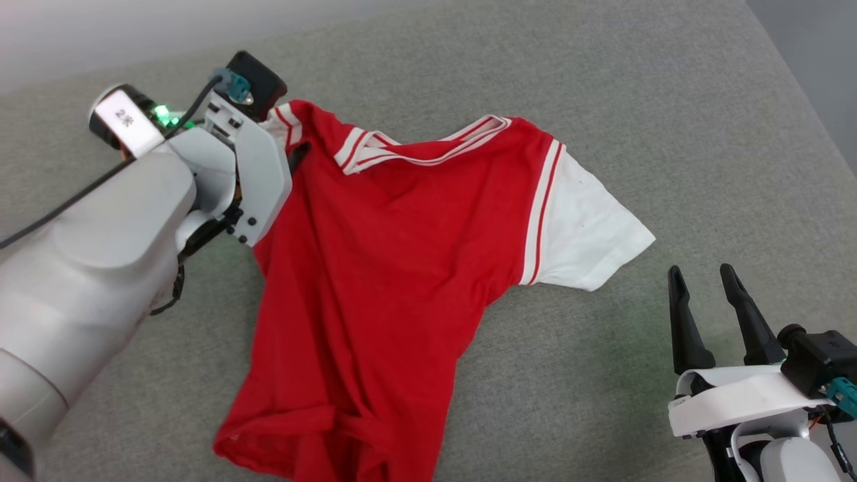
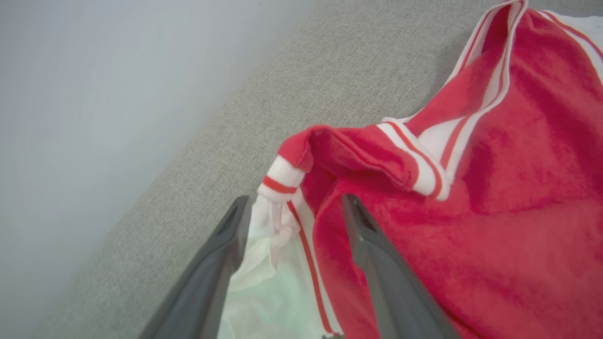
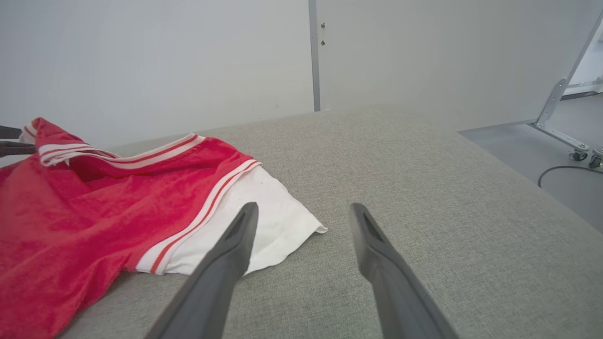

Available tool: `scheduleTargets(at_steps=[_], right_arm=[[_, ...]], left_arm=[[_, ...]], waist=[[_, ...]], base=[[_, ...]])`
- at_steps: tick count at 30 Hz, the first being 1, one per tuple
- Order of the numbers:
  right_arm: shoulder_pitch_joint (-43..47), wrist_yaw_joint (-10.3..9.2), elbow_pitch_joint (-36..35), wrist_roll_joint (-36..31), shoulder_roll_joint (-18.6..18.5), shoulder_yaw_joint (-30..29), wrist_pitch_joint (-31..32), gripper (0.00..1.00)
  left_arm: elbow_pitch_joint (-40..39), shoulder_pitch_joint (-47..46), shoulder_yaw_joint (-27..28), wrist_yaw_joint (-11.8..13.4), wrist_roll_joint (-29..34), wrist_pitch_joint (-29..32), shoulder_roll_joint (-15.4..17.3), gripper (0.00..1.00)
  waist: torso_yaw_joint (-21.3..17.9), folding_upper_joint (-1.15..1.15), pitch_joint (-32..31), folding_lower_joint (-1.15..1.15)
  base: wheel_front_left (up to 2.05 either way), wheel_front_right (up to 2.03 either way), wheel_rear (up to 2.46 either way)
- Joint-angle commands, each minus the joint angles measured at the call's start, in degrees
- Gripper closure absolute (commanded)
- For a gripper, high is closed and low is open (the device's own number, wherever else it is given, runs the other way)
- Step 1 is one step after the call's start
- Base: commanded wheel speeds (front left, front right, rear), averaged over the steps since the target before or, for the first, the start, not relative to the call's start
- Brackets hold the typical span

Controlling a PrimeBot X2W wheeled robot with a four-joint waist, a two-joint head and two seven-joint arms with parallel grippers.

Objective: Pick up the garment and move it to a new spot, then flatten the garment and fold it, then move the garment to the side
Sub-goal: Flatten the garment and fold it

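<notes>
While the garment (image 1: 375,268) lies rumpled on the grey pad (image 1: 602,100) in head view, left wrist view has my left pincer (image 2: 296,200) spread around its white sleeve (image 2: 264,282), so backing out could snag it. Right wrist view: right pincer (image 3: 304,205) spread, empty.

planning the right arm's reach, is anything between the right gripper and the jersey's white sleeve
Nothing visible. Only bare grey fabric surface lies between the open right gripper and the jersey, whose white sleeve lies just ahead, to its left.
</notes>
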Motion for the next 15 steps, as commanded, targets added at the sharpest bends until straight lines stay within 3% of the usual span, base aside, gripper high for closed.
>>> scheduleTargets(at_steps=[1, 15], right_arm=[[-0.87, -0.06, 0.06, -0.37, 0.07, -0.09, -0.21, 0.0], [2.27, -0.06, -2.42, -3.84, 0.05, -3.29, 2.58, 0.0]], left_arm=[[-0.58, -0.07, -0.05, 0.05, -0.48, -0.14, -0.06, 0.0], [-2.26, 4.66, 0.5, 0.05, -2.43, -9.25, -0.33, 0.0]], waist=[[1.32, 0.0, -1.23, 0.0], [10.69, 0.0, -10.0, 0.0]], base=[[0.0, 0.0, 0.0], [0.0, 0.0, 0.0]])
